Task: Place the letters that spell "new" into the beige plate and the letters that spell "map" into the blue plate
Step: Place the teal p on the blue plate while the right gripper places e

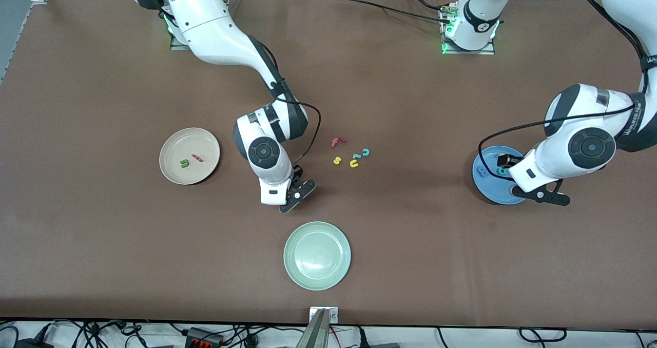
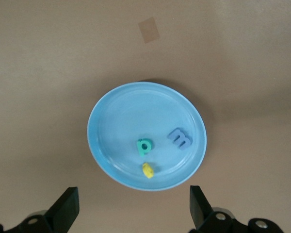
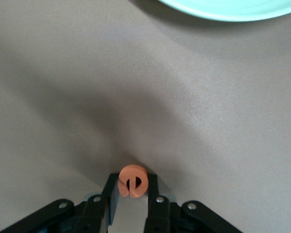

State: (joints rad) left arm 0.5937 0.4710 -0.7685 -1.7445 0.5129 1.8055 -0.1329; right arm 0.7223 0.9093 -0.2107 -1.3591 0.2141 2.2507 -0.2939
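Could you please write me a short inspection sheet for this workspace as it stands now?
Surface: brown table, one pale patch.
Job's things: round cream-beige plate holds green foam n and pinkish-red foam w; round bright blue plate holds blue foam m, teal foam p, yellow foam a.
Clutter: empty pale green plate; dark red f, yellow s, yellow u, teal c and l.
Grippers: left gripper open over the blue plate; right gripper shut on orange foam e.
Cables: black wrist cables on both arms.
Surroundings: cords along table edge.

Brown table, cables along edge
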